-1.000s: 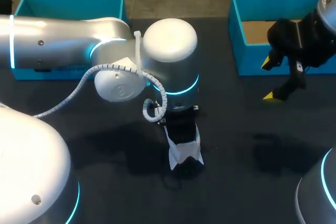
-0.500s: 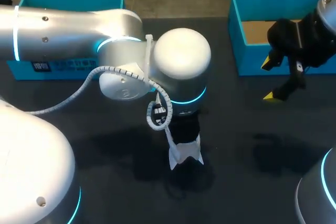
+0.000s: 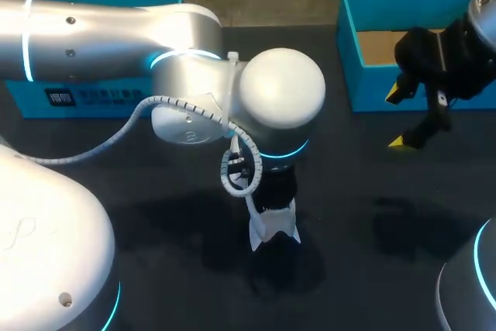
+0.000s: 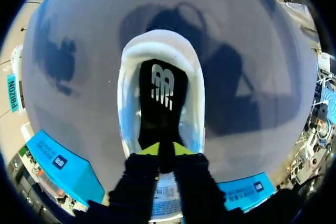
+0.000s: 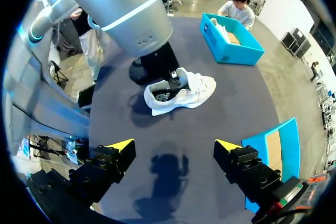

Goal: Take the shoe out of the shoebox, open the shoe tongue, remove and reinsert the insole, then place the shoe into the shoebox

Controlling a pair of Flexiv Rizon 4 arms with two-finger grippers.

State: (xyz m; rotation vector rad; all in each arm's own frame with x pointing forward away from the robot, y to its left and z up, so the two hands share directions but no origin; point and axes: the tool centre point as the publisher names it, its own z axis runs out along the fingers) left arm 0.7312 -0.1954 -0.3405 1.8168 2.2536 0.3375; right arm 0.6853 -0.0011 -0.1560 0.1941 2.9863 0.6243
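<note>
**Two-arm rig at a dark counter (image 3: pixel 364 269), with the white shoe (image 3: pixel 273 229) as the reference object.** The shoe stood on its sole on the counter, outside both boxes.

- **Left arm:** The left arm (image 3: pixel 116 36) reached across from the left. Its wrist was directly above the shoe and hid most of it in the head view.
- **Left claw:** In the left wrist view, the left claw (image 4: pixel 167 149) pointed down into the shoe's opening. Its yellow tips were drawn almost together and pinched the black insole (image 4: pixel 163 98) from two sides. The rest of the insole lay flat inside the shoe, running from the claw toward the shoe's rounded far end.
- **Label:** A white printed label (image 4: pixel 164 203) showed on the part of the shoe beneath the claw's fingers.
- **Right claw:** The right claw (image 3: pixel 395 118) hung above the counter, well to the right of the shoe. Its fingers were spread wide and held nothing. In the right wrist view the shoe lay ahead of this claw, with bare counter between them.
- **Shoebox:** The shoebox (image 3: pixel 345 44) was blue, with no lid on it and a brown cardboard floor. It sat beyond the shoe and to its right, just behind the right claw and well apart from the shoe.
- **Second box:** A second blue box (image 3: pixel 31 102) sat beyond the shoe and to its left, partly hidden by the left arm and also well apart from the shoe.
</note>
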